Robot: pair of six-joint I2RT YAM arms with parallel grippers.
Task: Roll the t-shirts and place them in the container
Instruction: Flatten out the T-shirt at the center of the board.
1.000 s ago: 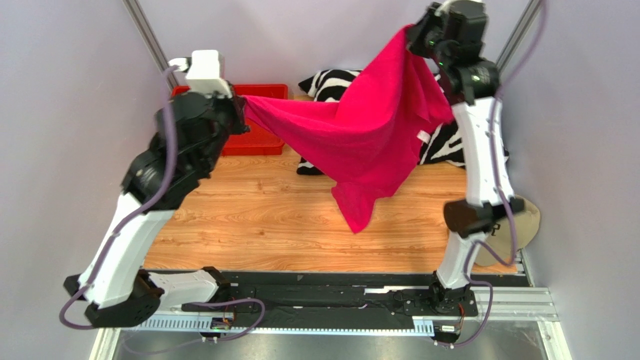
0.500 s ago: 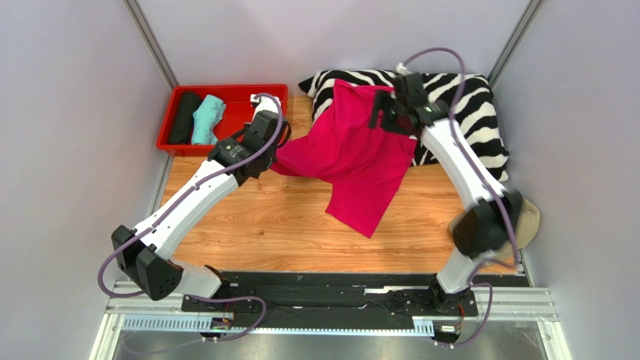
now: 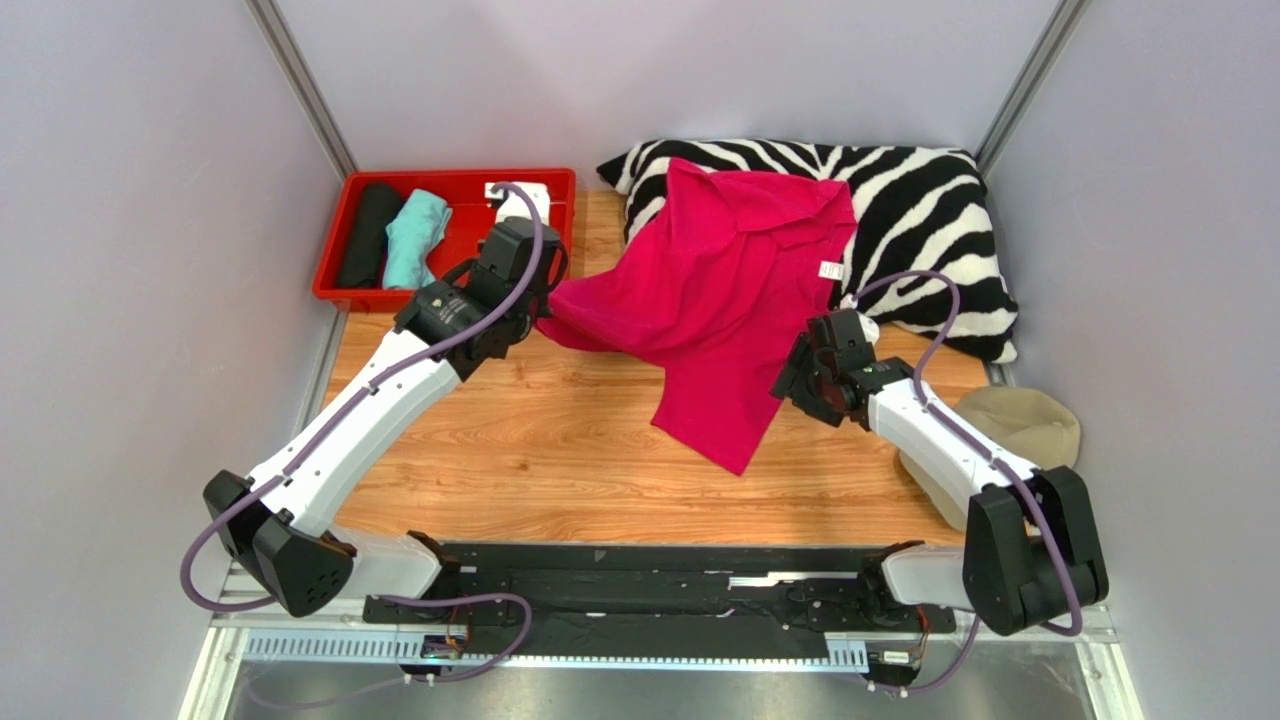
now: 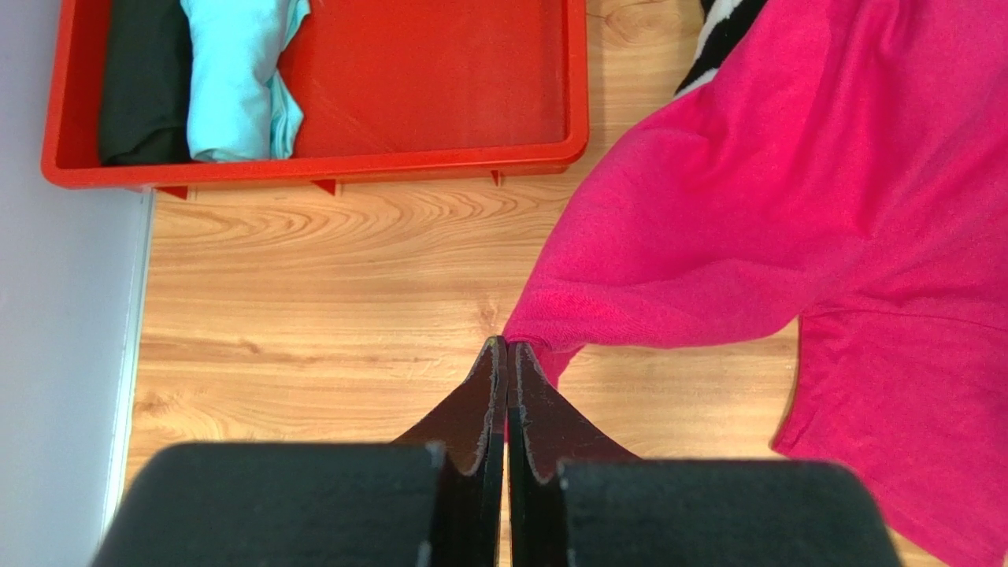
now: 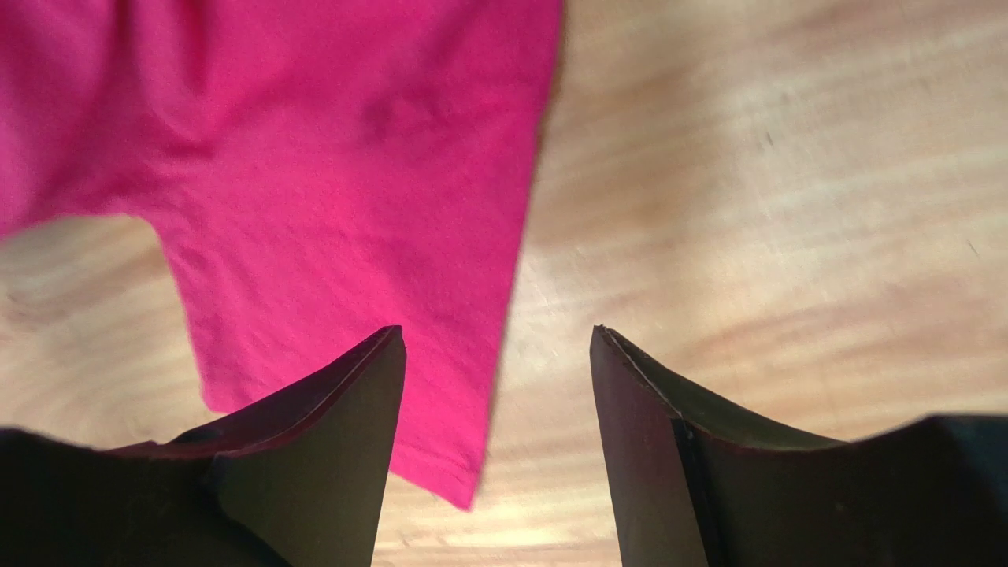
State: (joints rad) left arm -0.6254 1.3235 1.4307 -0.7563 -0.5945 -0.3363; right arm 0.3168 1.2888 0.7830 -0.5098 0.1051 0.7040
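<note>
The hot-pink t-shirt (image 3: 721,300) lies spread, its top draped over the zebra pillow (image 3: 924,188) and its lower part on the wooden table. A white tag (image 3: 828,270) shows near its right edge. My left gripper (image 3: 541,305) is shut on the shirt's left corner; in the left wrist view the gripper (image 4: 506,345) pinches the pink cloth (image 4: 805,201) at its tips. My right gripper (image 3: 804,375) hovers open by the shirt's lower right edge. In the right wrist view the gripper (image 5: 497,343) holds nothing, with the pink hem (image 5: 331,154) under its left finger.
A red tray (image 3: 451,177) at the back left holds a black roll (image 3: 365,233) and a mint-green roll (image 3: 413,237); in the left wrist view, the tray (image 4: 355,168) and the mint roll (image 4: 237,71). A beige cap (image 3: 1029,423) lies at the right edge.
Both arms came down from holding the shirt stretched high. The right gripper opened, let go of the shirt and came down toward the near side. The shirt settled on pillow and table.
</note>
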